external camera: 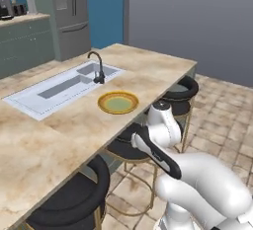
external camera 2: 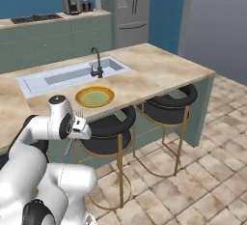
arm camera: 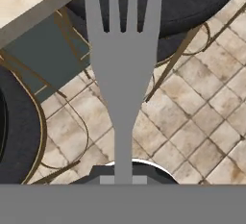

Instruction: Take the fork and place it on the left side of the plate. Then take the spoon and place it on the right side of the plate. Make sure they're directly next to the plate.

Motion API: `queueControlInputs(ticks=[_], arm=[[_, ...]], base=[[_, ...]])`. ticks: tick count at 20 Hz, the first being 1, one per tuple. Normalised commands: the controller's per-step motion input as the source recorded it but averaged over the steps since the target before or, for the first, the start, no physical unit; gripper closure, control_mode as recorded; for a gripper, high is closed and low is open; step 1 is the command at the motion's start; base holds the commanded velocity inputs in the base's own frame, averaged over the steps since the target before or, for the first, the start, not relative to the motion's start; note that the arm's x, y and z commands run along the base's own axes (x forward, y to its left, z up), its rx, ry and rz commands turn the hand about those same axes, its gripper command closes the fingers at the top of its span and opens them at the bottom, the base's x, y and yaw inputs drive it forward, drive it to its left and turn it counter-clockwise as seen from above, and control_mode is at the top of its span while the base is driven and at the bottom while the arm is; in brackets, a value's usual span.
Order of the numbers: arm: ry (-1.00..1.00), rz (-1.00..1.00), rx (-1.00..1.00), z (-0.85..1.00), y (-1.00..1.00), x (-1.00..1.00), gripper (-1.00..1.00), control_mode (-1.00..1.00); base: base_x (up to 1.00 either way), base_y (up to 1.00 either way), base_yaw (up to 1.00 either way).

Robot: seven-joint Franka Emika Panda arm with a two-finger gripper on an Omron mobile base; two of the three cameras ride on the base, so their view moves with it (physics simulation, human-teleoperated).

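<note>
The grey four-tined fork (arm camera: pixel 122 69) stands large in the hand view, tines up, its thin handle running down into my gripper (arm camera: pixel 123 179), which is shut on it. In the right base view the gripper (external camera 2: pixel 81 128) hangs off the island's near edge, above counter height, above a black stool, with the fork (external camera 2: pixel 69 147) showing as a thin grey sliver beside it. The round plate (external camera: pixel 117 102) with its orange-yellow rim and green centre lies on the counter by the near edge, just in front of the faucet; the plate (external camera 2: pixel 95 96) is up and to the right of the gripper. The spoon is out of view.
A sink (external camera: pixel 59 88) with a black faucet (external camera: pixel 99 68) is set into the marble island (external camera: pixel 44 140) behind the plate. Black stools with gold legs (external camera 2: pixel 166 105) stand along the island's near side over a tiled floor. Cabinets and a fridge (external camera 2: pixel 128 7) line the far wall.
</note>
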Motion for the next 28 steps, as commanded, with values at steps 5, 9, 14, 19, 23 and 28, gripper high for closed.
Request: queueControlInputs(ticks=[5,9,14,19,23,28], arm=[[0.0,0.0,0.0,0.0,0.0,0.0,1.0,1.0],[0.0,0.0,0.0,0.0,0.0,0.0,1.0,1.0],[0.0,0.0,0.0,0.0,0.0,0.0,1.0,1.0],[0.0,0.0,0.0,0.0,0.0,0.0,1.0,1.0],[0.0,0.0,0.0,0.0,0.0,0.0,1.0,1.0],[0.0,0.0,0.0,0.0,0.0,0.0,1.0,1.0]], base=[[0.46,-0.13,0.4],[0.18,-0.13,0.49],[0.38,-0.33,0.49],[0.66,-0.27,0.37],[0.66,-0.27,0.23],[0.15,-0.01,0.02]])
